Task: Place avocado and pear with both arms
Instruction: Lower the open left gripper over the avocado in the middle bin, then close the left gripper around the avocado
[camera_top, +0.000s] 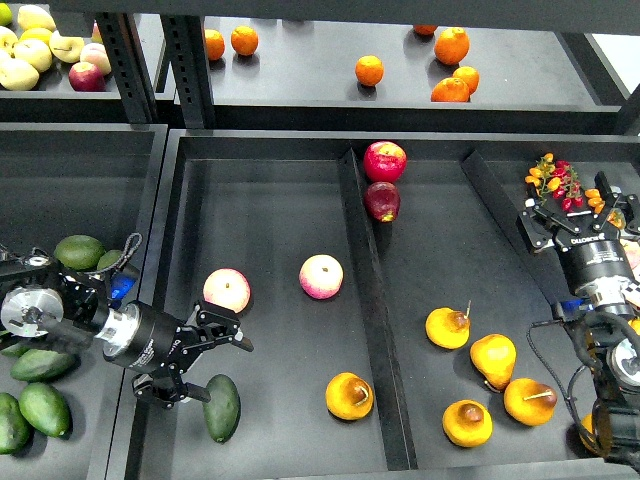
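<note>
A dark green avocado (221, 407) lies near the front of the middle tray (270, 200). My left gripper (210, 364) is open and empty, just above and left of the avocado, with its lower finger close to it. A yellow-orange pear (349, 396) with a brown blotch lies to the right, against the tray's divider (365, 290). Several more pears (493, 360) lie in the right compartment. My right gripper (574, 218) is open and empty at the far right, well behind those pears.
Two pink-yellow apples (227, 290) (321, 276) lie mid-tray. Two red apples (385, 160) sit at the divider's far end. Several avocados (45, 408) fill the left tray. Small red and orange fruits (560, 180) lie at the right. Oranges (369, 70) sit on the upper shelf.
</note>
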